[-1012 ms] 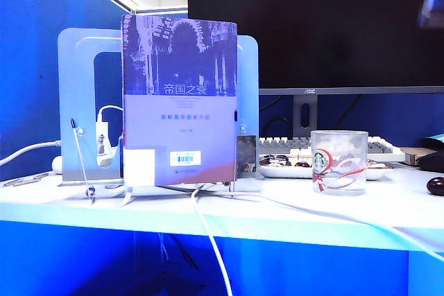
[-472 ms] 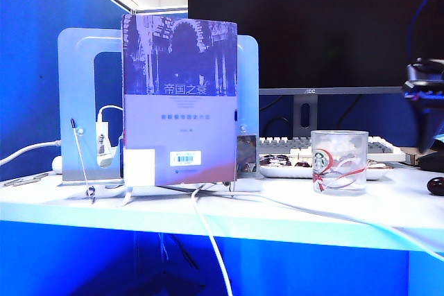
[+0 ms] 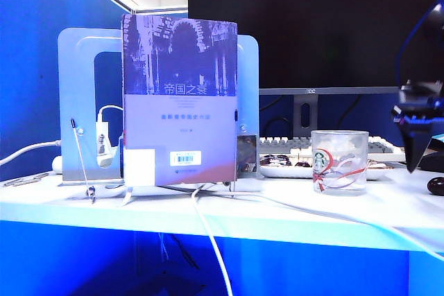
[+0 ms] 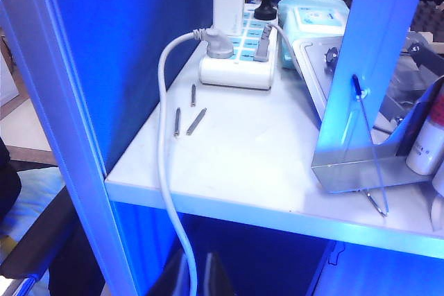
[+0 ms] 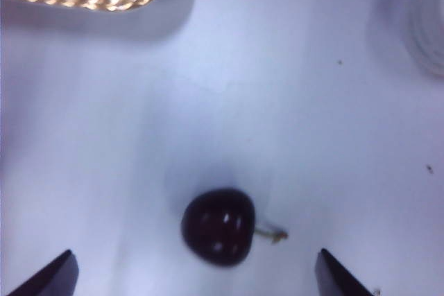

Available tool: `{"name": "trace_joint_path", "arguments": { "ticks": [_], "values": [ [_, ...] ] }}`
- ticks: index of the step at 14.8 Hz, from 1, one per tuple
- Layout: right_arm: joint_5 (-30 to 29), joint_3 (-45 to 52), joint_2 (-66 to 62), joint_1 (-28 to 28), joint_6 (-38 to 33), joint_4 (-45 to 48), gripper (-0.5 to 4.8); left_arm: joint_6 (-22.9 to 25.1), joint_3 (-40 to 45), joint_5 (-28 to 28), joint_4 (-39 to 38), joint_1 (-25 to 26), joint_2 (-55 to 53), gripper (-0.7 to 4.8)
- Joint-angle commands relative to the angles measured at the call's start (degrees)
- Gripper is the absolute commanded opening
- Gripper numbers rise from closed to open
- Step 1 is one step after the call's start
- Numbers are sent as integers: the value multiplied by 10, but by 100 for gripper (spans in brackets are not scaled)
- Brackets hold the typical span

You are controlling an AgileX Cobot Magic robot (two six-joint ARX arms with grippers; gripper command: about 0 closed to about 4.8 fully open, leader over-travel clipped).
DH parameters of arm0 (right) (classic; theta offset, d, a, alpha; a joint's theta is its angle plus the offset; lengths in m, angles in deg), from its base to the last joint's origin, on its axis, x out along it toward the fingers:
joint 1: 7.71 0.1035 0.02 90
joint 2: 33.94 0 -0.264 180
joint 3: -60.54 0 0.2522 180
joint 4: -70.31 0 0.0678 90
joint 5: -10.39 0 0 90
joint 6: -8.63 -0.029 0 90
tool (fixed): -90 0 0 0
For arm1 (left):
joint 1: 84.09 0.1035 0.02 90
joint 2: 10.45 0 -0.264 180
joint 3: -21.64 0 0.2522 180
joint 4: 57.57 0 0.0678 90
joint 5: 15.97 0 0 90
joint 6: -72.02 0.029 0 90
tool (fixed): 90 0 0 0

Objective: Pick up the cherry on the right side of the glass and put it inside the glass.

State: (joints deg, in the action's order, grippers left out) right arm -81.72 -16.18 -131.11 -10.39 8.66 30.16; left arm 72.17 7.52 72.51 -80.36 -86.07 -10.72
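The cherry (image 5: 218,227) lay on the white table (image 5: 277,102), dark and glossy with a short stem poking out to one side. In the exterior view the cherry (image 3: 436,186) sat near the right edge, well to the right of the glass (image 3: 338,161) and apart from it. The glass stood upright on the table (image 3: 208,206), in front of a white plate (image 3: 277,170) and a keyboard (image 3: 291,145).

The right gripper (image 5: 194,275) hung above the cherry with its fingers (image 5: 48,275) spread wide, one dark tip on each side of the fruit and neither touching it. From the exterior view the right gripper (image 3: 416,161) pointed down just above the cherry.

A book (image 3: 179,98) stood upright in a metal bookend (image 3: 76,102) on the left of the table, with a monitor (image 3: 312,25) behind.

The left gripper (image 4: 187,279) showed only as dark shapes low in its wrist view, below the table edge near a white cable (image 4: 166,192); its fingers seemed close together, though that was hard to judge. A power strip (image 4: 239,53) rested further back.
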Motion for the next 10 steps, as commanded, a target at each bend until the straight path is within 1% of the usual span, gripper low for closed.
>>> {"name": "trace_joint_path", "arguments": {
  "ticks": [1,3,10],
  "values": [
    [17,-26,-22,0,0,-3,479,-2,1,3,-7,0,2,53],
    [37,-32,-31,0,1,-4,479,-2,1,3,-7,0,2,53],
    [37,-33,-70,0,3,-6,479,-2,1,3,-7,0,2,53]
  ]
}}
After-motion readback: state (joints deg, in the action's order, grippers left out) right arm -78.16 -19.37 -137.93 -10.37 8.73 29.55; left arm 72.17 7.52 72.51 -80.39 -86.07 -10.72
